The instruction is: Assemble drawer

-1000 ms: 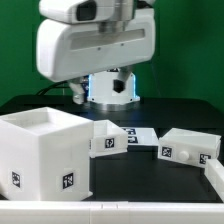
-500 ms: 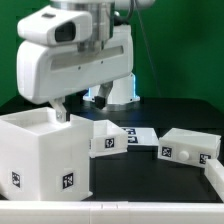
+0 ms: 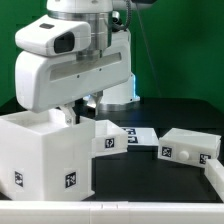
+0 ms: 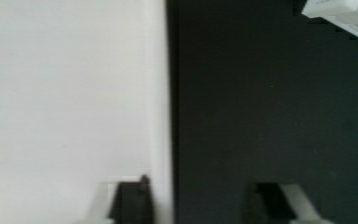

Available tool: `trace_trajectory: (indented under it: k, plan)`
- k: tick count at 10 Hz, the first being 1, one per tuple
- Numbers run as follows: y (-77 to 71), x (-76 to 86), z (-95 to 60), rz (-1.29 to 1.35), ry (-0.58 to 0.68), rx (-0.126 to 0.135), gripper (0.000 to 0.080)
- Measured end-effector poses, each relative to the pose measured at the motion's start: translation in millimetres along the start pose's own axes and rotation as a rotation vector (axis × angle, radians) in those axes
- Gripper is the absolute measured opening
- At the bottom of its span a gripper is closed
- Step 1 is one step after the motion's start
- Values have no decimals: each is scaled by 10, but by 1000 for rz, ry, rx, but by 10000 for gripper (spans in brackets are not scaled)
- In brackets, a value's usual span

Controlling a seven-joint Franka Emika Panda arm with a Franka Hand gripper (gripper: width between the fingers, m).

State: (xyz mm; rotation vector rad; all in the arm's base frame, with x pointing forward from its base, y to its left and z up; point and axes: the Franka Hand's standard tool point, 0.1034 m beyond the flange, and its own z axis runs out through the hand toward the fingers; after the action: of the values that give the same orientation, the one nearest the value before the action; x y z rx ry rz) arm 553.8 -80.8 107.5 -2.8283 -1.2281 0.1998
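The drawer's large white cube-like housing (image 3: 45, 155) stands at the front of the exterior view's left, with tags on its faces. A small white tray (image 3: 108, 138) lies against its right side. A second tray (image 3: 190, 148) lies further to the exterior view's right. My gripper (image 3: 66, 116) hangs low over the housing's back right top edge, mostly hidden by the hand. In the wrist view the gripper (image 4: 204, 205) is open. One finger (image 4: 137, 200) is over the white housing surface (image 4: 69, 100), and the other is over the dark table, with nothing held.
The marker board (image 3: 143, 135) lies flat behind the trays. The robot's base (image 3: 115, 92) stands at the back centre. Another white part (image 3: 213, 185) shows at the exterior view's right edge. A white corner (image 4: 345, 15) shows in the wrist view. The table is black.
The arm has come down and moved toward the exterior view's left, bringing the gripper from above the table to the housing's top edge. The housing has shifted slightly to the exterior view's right; the other parts have not moved.
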Motion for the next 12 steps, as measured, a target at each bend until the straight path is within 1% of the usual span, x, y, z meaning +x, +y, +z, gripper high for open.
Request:
trace_trajectory:
  k: [1,2,3,6,7,8,9,11,12]
  plan:
    - [0,0,1,0,0,0,77]
    - [3,2,-2,0,1,-1,77]
    - [7,4,-7,0,2,-2,37]
    - [9,6,-10,0,2,-3,37]
    - [-1,53,-26,-13,12,-23,37]
    - [-103,152,-30,-37,28,-40,37]
    - [-194,217,-26,-57,29,-39,37]
    - [-325,395,-84,-145,41,-57,37]
    - [-360,470,-126,-190,52,-75,37]
